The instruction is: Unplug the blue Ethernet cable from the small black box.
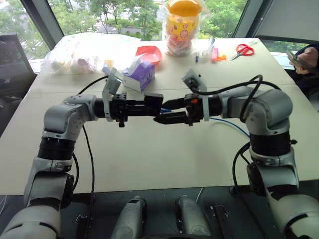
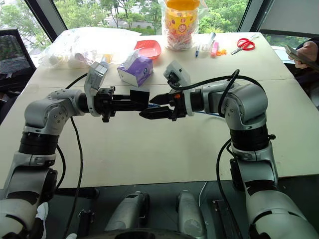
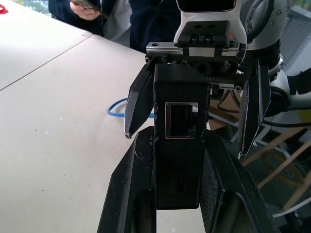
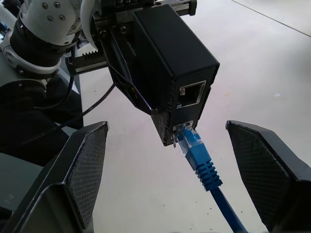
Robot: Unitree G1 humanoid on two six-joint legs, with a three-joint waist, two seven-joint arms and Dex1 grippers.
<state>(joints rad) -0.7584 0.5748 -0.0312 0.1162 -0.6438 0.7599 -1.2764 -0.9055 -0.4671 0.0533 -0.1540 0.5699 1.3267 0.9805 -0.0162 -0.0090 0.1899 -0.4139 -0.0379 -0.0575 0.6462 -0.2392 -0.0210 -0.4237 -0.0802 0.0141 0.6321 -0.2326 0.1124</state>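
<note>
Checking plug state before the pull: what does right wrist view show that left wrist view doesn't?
Right wrist alone: the blue Ethernet cable with its plug still seated in the lower port of the small black box, an empty port above it, and the right claw open on either side, touching neither.

Left wrist alone: the left claw shut on the box, one empty port facing the camera, a person seated past the table.

Both: box, cable, pale table.
</note>
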